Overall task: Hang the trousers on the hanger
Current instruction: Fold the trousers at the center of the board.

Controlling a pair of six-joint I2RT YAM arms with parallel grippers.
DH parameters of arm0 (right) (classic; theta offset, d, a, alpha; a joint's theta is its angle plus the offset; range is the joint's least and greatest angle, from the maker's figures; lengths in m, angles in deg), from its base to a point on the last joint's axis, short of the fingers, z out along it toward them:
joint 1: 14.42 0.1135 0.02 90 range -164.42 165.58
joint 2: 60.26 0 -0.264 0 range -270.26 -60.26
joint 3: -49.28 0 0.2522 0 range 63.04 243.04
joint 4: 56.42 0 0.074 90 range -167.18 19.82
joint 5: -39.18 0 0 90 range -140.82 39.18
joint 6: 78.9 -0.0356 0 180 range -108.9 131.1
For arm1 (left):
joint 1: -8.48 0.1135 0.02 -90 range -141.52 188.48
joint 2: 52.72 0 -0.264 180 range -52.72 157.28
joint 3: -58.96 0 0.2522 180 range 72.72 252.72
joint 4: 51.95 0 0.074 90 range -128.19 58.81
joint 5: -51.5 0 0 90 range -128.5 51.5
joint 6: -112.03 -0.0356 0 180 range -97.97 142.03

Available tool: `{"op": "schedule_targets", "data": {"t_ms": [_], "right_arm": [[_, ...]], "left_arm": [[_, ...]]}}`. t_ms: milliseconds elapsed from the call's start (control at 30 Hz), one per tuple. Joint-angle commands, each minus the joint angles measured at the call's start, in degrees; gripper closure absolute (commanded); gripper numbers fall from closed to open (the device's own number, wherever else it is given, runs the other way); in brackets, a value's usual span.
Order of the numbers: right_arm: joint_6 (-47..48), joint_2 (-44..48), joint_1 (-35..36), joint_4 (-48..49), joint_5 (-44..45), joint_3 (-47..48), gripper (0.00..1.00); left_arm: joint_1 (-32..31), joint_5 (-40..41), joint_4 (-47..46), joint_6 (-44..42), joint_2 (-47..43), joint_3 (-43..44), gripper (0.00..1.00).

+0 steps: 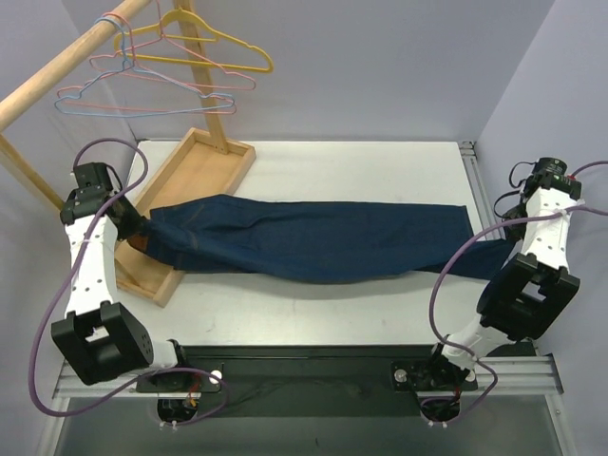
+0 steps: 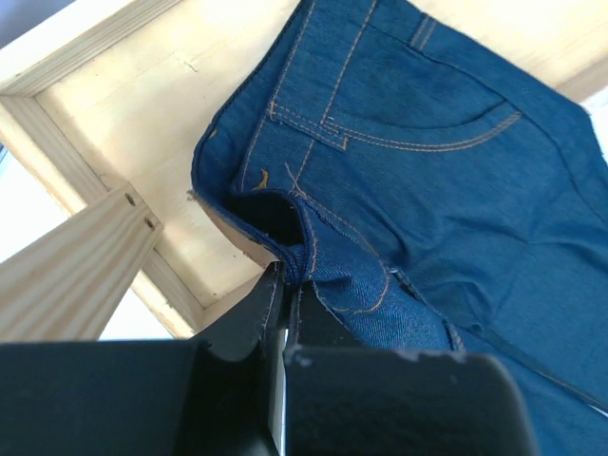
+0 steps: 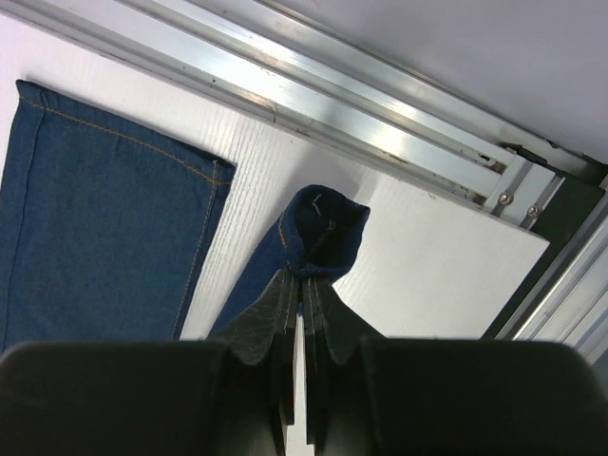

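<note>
Denim trousers (image 1: 313,242) lie 9-to-3 o'clock, left gripper (image 1: 138,228) pinching waistband, right gripper (image 1: 508,249) pinching a hem; hanger (image 1: 142,112) at left's 12 o'clock.

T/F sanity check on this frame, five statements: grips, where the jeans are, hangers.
1. The left gripper is shut on the trousers at the waist. True.
2. The right gripper is open. False: it is shut on a leg hem.
3. The trousers are on the hanger. False: they lie across the table; the hanger hangs on the wooden rail.
4. A yellow hanger is on that rail. True.
5. The waist end lies on bare table. False: it overlaps the wooden tray.
</note>
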Motion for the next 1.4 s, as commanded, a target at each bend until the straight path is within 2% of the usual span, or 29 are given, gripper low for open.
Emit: {"op": "schedule_targets", "data": {"t_ms": [0,267,633,1367], "right_arm": [[0.5,-2.3,1.1,1.8,5.1,3.6,1.00],[-0.9,-6.8,2.6,2.4,5.0,6.7,1.00],[-2.0,-13.0,3.8,2.3,3.5,14.4,1.00],[-6.8,-24.1,5.0,1.9,0.1,21.5,1.00]], "left_arm": [[0.7,0.1,-5.7,-1.8,2.8,5.0,1.00],[1.1,-1.3,-6.4,-1.1,9.8,12.0,1.00],[1.1,-2.5,-8.6,1.3,16.4,16.4,1.00],[-0.3,-2.5,-7.9,3.5,28.6,24.1,1.00]]}}
